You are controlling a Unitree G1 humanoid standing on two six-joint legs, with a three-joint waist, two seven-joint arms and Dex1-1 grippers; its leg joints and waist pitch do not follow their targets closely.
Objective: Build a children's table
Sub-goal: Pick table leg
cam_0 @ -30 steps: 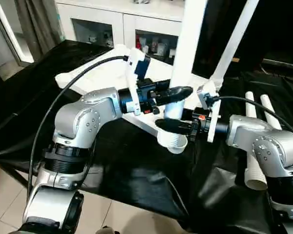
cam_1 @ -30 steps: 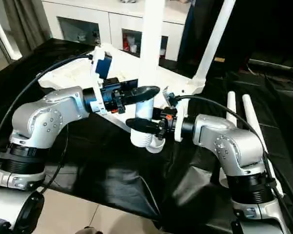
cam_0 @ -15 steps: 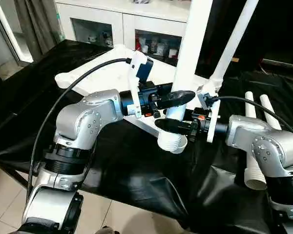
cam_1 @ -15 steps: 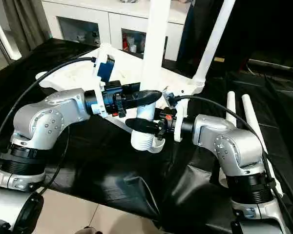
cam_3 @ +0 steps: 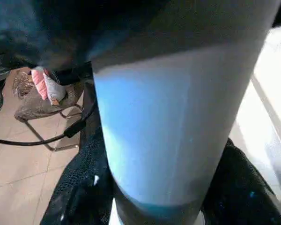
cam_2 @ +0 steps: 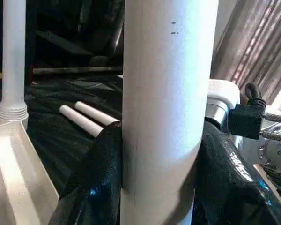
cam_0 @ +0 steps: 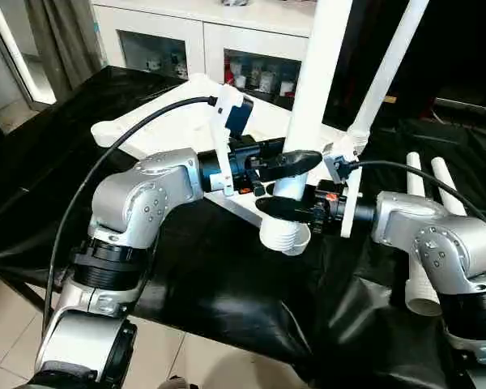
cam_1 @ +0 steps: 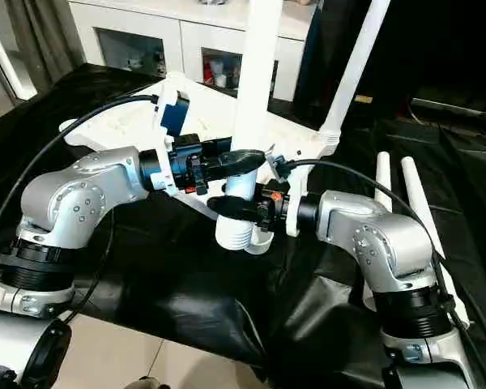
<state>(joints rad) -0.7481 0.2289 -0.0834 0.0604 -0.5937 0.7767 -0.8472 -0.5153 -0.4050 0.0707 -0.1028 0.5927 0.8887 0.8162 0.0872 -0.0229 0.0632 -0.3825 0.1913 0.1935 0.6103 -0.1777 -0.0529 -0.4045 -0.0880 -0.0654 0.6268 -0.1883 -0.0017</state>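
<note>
While the leg (cam_0: 317,89) I grip in both hands, left hand (cam_0: 287,163) above right hand (cam_0: 285,207), stands nearly upright at centre frame, it stays near the corner socket (cam_0: 284,235) of the tabletop (cam_0: 174,130).

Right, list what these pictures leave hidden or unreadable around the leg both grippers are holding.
- Upright leg: its upper end is cut off by the top edge of both head views.
- The tabletop socket: partly hidden behind the leg's threaded end.
- Items in the cabinet: too small to identify.
- Two spare legs: partly hidden behind the right forearm.
</note>
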